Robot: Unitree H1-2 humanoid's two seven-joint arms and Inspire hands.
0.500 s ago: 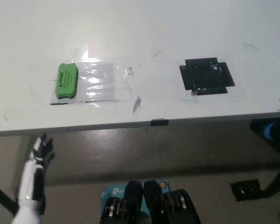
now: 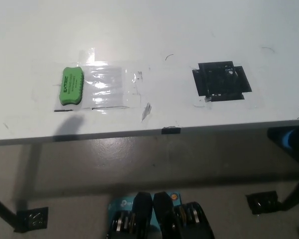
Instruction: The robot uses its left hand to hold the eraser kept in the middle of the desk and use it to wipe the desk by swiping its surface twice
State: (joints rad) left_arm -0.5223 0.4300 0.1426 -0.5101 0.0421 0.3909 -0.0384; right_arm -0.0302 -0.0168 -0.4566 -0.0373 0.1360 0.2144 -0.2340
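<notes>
Right now neither hand shows in the head view, so whether their fingers are open or closed cannot be told. Nearest, the front edge of the desk (image 2: 229, 125) runs across the picture, with a faint shadow lying on it at the left. Just beyond that shadow the green eraser (image 2: 71, 86) rests flat, at the left end of a clear taped sheet (image 2: 109, 87). A square of black tape (image 2: 221, 81) lies well apart to the right. Judging by this, the reach comes first: bring the left hand down over the eraser's long sides, grip it squarely, and press evenly before swiping
</notes>
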